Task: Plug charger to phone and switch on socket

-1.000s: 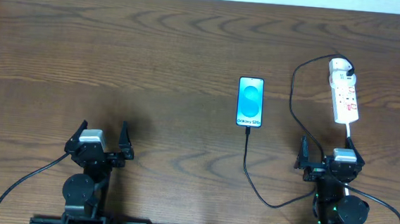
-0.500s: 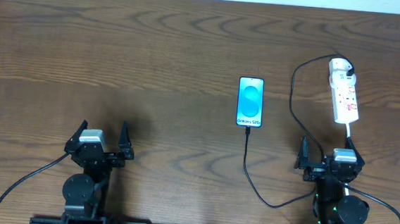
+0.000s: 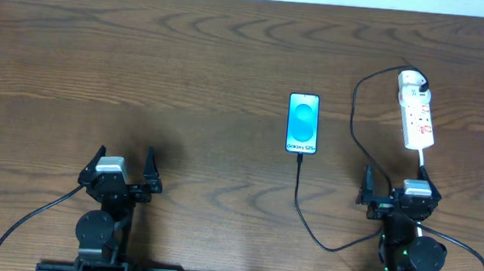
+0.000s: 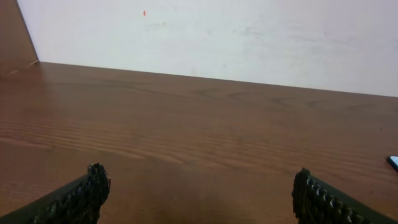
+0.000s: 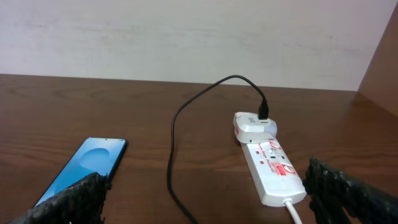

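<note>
The phone (image 3: 303, 123) lies flat at the table's middle right, cyan screen up; it also shows in the right wrist view (image 5: 84, 167). The charger's black cable (image 3: 302, 210) runs from a white adapter (image 3: 411, 79) on the socket, loops down past the right arm and ends with its plug tip at the phone's near edge. The socket (image 3: 417, 116), a white power strip, lies at the far right, also in the right wrist view (image 5: 272, 163). My left gripper (image 3: 122, 172) is open and empty at the near left. My right gripper (image 3: 396, 191) is open and empty, just short of the socket.
The thick white cord (image 3: 420, 159) runs from the socket's near end toward the right arm. A pale wall (image 4: 217, 37) backs the far table edge. Bare wood lies in front of the left gripper (image 4: 199, 199).
</note>
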